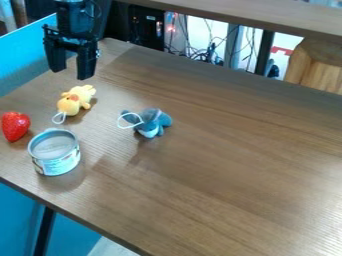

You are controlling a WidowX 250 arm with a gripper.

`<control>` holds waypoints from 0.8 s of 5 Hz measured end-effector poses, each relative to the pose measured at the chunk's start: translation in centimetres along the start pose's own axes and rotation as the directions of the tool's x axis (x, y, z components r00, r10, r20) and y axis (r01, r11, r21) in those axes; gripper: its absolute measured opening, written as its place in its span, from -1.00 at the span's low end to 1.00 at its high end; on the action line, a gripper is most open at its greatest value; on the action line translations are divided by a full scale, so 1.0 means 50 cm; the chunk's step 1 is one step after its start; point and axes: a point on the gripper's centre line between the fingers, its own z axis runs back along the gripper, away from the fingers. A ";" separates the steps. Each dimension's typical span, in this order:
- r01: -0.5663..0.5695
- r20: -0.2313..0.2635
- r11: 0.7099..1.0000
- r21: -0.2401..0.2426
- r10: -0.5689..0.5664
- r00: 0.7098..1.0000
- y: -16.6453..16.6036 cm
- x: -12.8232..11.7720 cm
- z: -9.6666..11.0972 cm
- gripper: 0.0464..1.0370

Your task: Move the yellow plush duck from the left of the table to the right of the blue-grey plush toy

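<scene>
1. Your black gripper (71,73) hung near the top left, with its two fingers spread wide and nothing between them. Coming down off to one side, a finger could have bumped a toy instead of going around it.

2. The yellow plush toy (75,100) was nearest, lying on the wooden table (234,150) just below the gripper in the view. It looked soft and lumpy, so a pinch on its edge might have let it squish and slip out.

3. Its white loop (59,118) lay on the side toward the can. A finger poking through that loop could have snagged it and dragged the toy along.

4. The blue-gray plush toy (153,123) sat to the right in the view, with its own pale loop (130,120) sticking out to the left. A low sideways swing could have hooked that loop too.

5. The red strawberry (15,126) lay by the left side of the view. Its rounded shape might have made it roll if you had nudged it.

6. The short metal can (55,155) stood upright just beside the strawberry. It looked hard, so a bump from your gripper could have shoved it toward the table's near edge.
</scene>
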 end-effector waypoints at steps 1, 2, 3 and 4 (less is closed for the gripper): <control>0.000 -0.052 1.000 -0.019 -0.001 0.999 -0.002 -0.001 -0.041 0.93; -0.013 -0.004 0.999 -0.032 0.013 1.000 0.011 0.028 -0.033 0.93; -0.044 0.038 0.999 -0.009 0.045 0.998 0.044 0.034 -0.040 0.93; -0.073 0.024 0.997 0.027 0.072 0.997 0.058 0.039 -0.064 0.93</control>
